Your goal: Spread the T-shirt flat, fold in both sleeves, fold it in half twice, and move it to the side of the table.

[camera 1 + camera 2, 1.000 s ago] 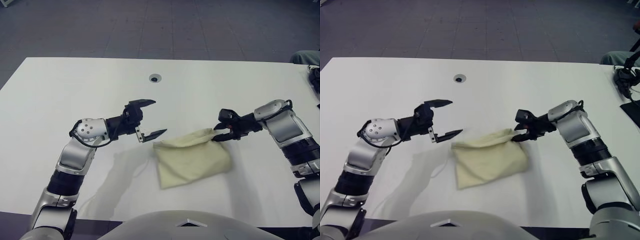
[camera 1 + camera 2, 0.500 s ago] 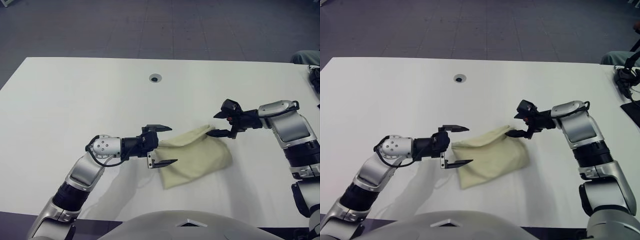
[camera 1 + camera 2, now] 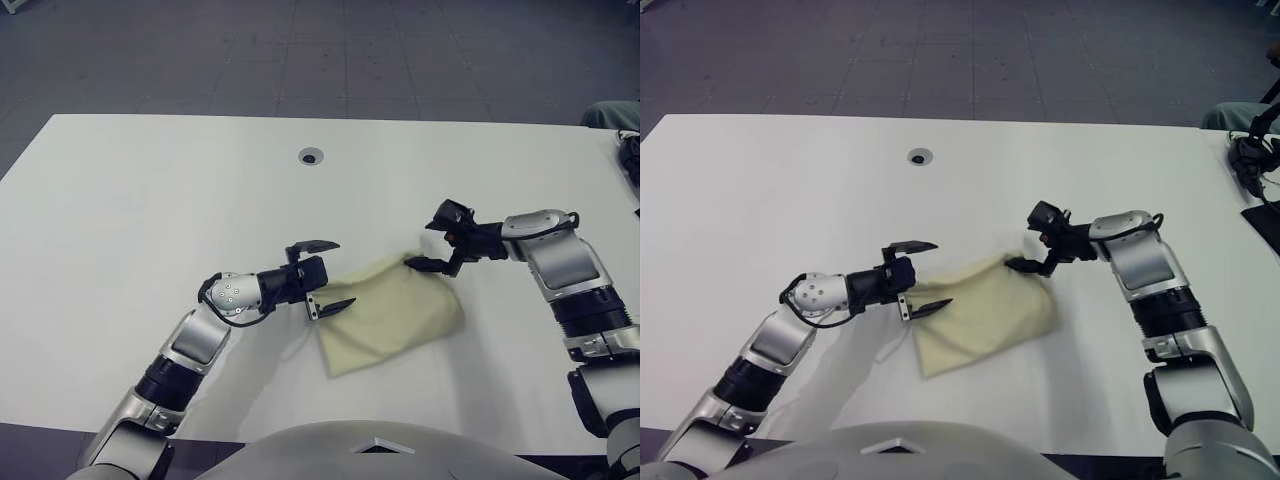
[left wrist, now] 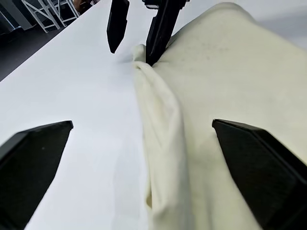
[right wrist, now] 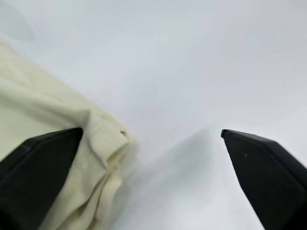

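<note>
A pale yellow T-shirt [image 3: 392, 312], folded into a small rough square, lies on the white table [image 3: 150, 190] near its front edge. My left gripper [image 3: 326, 275] is open at the shirt's left edge, its lower finger over the cloth corner [image 4: 158, 120]. At the shirt's far corner my right gripper [image 3: 432, 240] stands open, one fingertip touching the bunched cloth [image 5: 103, 143]. In the left wrist view the right gripper's dark fingers [image 4: 160, 24] stand at the far end of the folded edge.
A small round cable hole [image 3: 311, 156] is set in the table toward the back. Dark cables and gear [image 3: 1250, 155] lie at the right edge. Wide bare tabletop stretches to the left and behind the shirt.
My right gripper let go of the shirt's far corner and opened; the cloth stayed on the table. My left arm swung in from the left to the shirt's far-left corner, still open.
</note>
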Tool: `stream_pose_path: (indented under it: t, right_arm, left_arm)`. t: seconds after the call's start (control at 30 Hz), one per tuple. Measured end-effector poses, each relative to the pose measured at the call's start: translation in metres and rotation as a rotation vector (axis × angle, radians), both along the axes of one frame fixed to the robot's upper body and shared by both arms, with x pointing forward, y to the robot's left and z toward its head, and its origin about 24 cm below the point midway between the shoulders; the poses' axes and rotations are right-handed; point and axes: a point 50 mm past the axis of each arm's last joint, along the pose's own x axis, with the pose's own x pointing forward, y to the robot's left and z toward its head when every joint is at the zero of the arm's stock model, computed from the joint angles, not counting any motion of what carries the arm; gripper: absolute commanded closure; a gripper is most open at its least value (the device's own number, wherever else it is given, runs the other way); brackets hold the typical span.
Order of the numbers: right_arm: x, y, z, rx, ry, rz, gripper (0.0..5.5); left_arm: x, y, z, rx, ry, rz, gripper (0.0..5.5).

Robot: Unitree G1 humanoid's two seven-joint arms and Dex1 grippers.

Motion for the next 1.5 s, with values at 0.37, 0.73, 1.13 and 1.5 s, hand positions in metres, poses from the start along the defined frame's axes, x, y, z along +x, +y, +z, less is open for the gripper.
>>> stream_pose_path:
  t: [0.37, 0.73, 1.13, 1.5]
  right_arm:
    - [0.007, 0.002, -0.005, 0.028, -0.008, -0.053, 0.13]
    - [0.004, -0.002, -0.006, 0.014, -0.008, -0.047, 0.13]
    - [-0.001, -0.001, -0.005, 0.006, -0.011, -0.034, 0.13]
    - [-0.011, -0.008, 0.026, 0.223, -0.092, -0.034, 0.13]
  left_arm:
    - [0.003, 0.003, 0.002, -0.005, -0.026, 0.034, 0.1]
    - [0.032, 0.033, -0.008, -0.017, -0.05, 0.311, 0.1]
    - [0.042, 0.046, -0.023, 0.055, -0.067, 0.353, 0.1]
    - [0.058, 0.062, -0.002, 0.005, -0.159, 0.485, 0.1]
